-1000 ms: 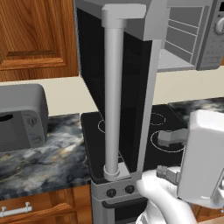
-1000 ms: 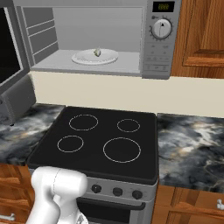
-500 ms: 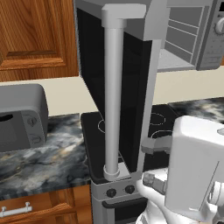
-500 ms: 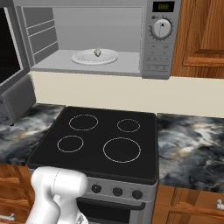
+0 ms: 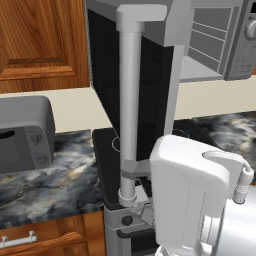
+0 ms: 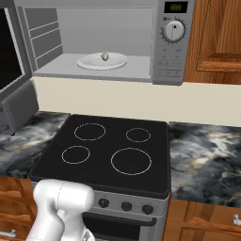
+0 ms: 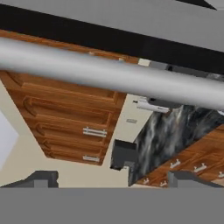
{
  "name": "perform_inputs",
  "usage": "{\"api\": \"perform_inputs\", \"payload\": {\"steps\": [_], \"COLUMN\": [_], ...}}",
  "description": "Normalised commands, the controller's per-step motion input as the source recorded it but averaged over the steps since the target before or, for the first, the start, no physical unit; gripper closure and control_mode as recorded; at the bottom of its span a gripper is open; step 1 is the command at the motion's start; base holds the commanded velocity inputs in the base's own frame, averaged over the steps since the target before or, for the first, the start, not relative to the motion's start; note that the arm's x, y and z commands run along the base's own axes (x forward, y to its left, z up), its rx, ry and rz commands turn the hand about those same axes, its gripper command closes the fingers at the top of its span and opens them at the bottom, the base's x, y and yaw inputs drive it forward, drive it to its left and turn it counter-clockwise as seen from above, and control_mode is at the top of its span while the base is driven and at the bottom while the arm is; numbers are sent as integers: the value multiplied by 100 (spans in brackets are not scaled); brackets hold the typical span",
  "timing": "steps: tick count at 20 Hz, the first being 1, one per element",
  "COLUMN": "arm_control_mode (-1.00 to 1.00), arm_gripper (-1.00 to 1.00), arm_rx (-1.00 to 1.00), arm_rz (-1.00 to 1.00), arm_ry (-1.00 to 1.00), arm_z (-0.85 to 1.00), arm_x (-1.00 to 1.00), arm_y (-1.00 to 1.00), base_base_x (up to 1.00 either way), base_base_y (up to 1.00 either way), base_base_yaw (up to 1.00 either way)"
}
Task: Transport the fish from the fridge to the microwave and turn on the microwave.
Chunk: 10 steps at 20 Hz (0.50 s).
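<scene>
Beside microwave handle (image 7: 113, 81), wide-open empty gripper (image 7: 111, 178)

A black stove (image 6: 108, 150) with four white rings sits between two stretches of dark marbled counter (image 6: 204, 157), and five round knobs (image 6: 126, 205) line its grey front below. A small rounded grey appliance (image 5: 22, 132) stands on the counter to the left, against the cream wall (image 6: 141, 101). Wooden upper cabinets (image 5: 42, 42) hang above the counter, and wooden drawers with pale bar handles (image 5: 17, 241) run beneath it. Seen tilted from the hand, more wooden cabinet fronts (image 7: 65, 118) carry small silver handles.
</scene>
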Motion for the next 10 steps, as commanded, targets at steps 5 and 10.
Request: {"api": "perform_inputs", "payload": {"steps": [5,10], "arm_control_mode": [-100,-100], "arm_gripper": [-100,-100], "arm_rx": [4,7], "arm_rz": [-8,-13], "arm_ry": [0,0], "arm_z": [5,7], "arm_x": [6,13], "arm_y": [38,35], "base_base_x": [0,0], "base_base_y": [0,0], "base_base_yaw": [0,0]}}
